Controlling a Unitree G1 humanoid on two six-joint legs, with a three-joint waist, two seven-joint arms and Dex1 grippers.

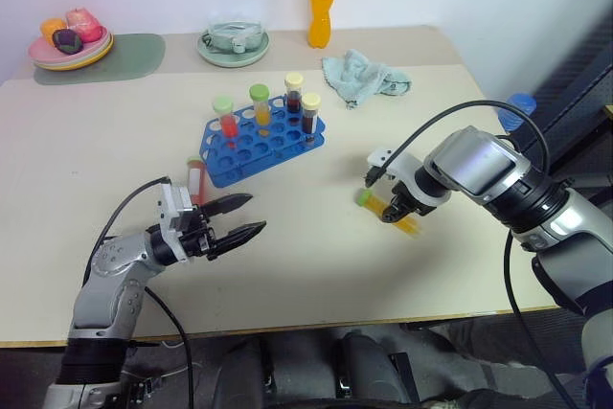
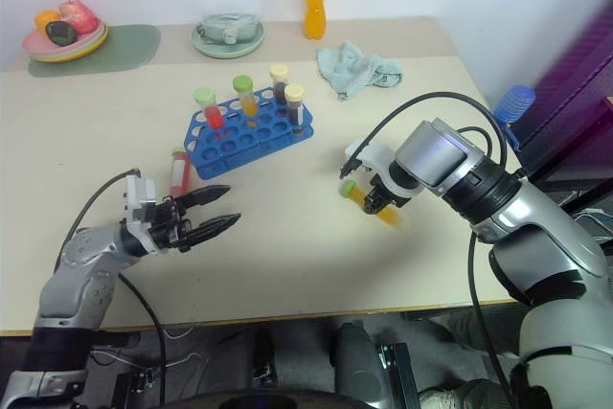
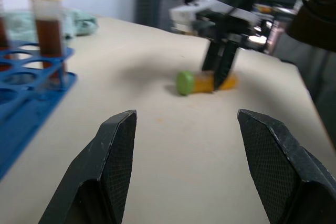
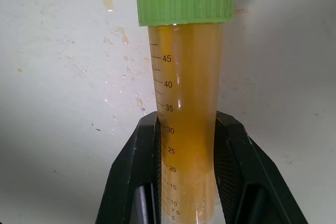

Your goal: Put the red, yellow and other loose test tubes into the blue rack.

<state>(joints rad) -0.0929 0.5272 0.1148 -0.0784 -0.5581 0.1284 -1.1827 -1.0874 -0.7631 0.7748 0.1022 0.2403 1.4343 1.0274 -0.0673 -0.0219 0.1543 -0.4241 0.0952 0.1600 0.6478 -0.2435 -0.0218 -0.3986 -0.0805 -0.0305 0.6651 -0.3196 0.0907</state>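
Yellow test tube [image 1: 391, 212] lies pinched by the right gripper [image 1: 395, 210]; left gripper [image 1: 244, 217] gapes empty. Next: lift toward the blue rack [image 1: 251, 146] at ten o'clock.

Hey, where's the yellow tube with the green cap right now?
The yellow tube lies on the table right of the blue rack, with the right gripper shut on it.

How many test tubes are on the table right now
6. Four stand in the blue rack: red, yellow, two brown. One red tube lies beside the rack; the right gripper is shut on a yellow tube.
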